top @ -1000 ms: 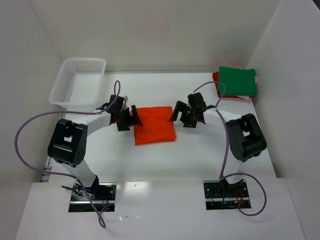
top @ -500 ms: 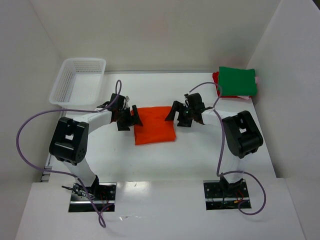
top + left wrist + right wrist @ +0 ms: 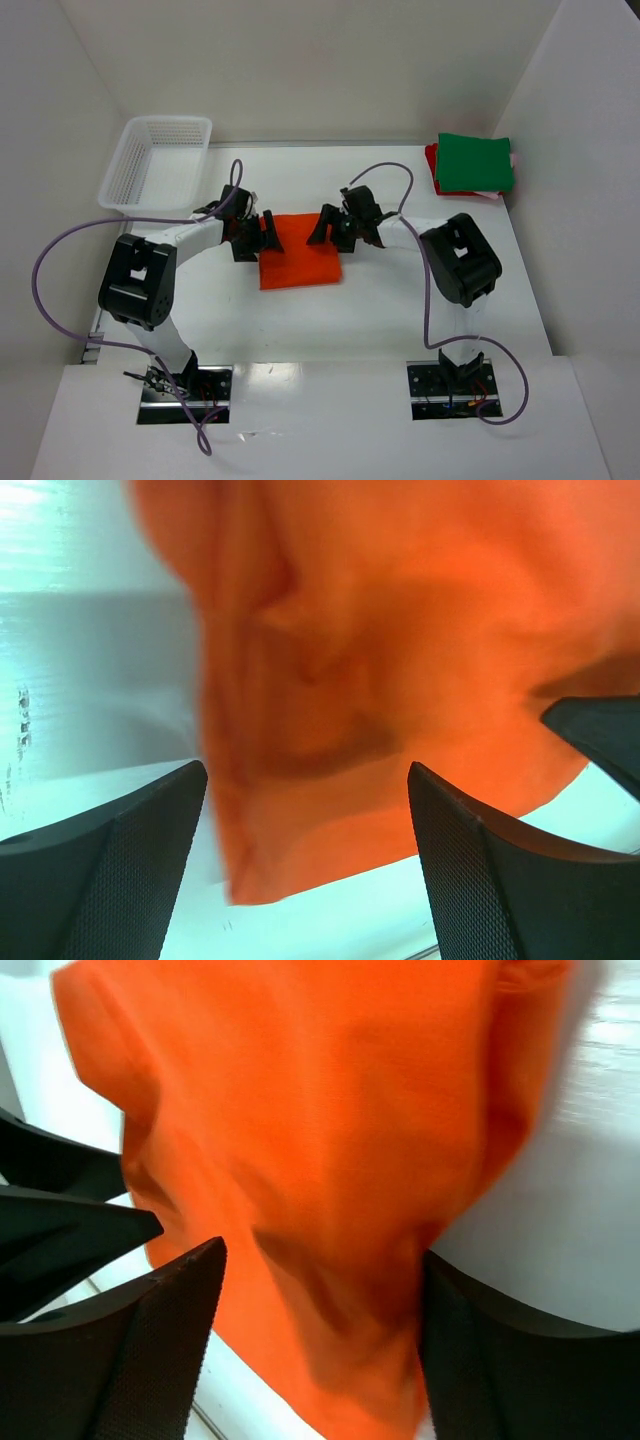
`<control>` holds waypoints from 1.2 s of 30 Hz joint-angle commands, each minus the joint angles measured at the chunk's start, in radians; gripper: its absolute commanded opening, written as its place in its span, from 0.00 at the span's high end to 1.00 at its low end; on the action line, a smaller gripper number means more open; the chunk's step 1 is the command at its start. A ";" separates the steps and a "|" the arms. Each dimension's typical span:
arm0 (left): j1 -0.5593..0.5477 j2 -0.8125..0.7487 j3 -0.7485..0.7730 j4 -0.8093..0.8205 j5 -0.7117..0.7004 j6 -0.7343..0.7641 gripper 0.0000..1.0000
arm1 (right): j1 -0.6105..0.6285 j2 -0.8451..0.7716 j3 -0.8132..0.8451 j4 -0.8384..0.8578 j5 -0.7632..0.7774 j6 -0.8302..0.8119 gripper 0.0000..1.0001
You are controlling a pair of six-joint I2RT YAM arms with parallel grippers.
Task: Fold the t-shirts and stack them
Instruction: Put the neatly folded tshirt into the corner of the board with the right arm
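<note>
A bright orange t-shirt (image 3: 300,260), folded to a rough rectangle, lies mid-table. My left gripper (image 3: 255,238) stands open at its left edge; in the left wrist view the shirt's (image 3: 400,630) corner lies between the spread fingers of that gripper (image 3: 305,870). My right gripper (image 3: 335,230) straddles the right edge, open, with a bunched ridge of the orange cloth (image 3: 320,1110) between the fingers of that gripper (image 3: 320,1350); the right finger touches the cloth. A green t-shirt (image 3: 476,162) tops a folded stack at the back right, with a red one (image 3: 432,160) and a pale pink edge (image 3: 497,196) under it.
A white mesh basket (image 3: 160,160) sits at the back left. White walls close in the table on the left, back and right. The left gripper's finger (image 3: 60,1225) shows at the left of the right wrist view.
The right arm has swung left onto the shirt's right edge and its jaws have narrowed. The orange shirt has slid slightly left. The left gripper has barely moved.
</note>
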 commanded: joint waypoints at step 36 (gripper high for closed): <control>0.138 -0.269 0.126 -0.145 0.187 0.179 0.10 | -0.348 0.152 0.725 -0.561 0.422 -0.366 1.00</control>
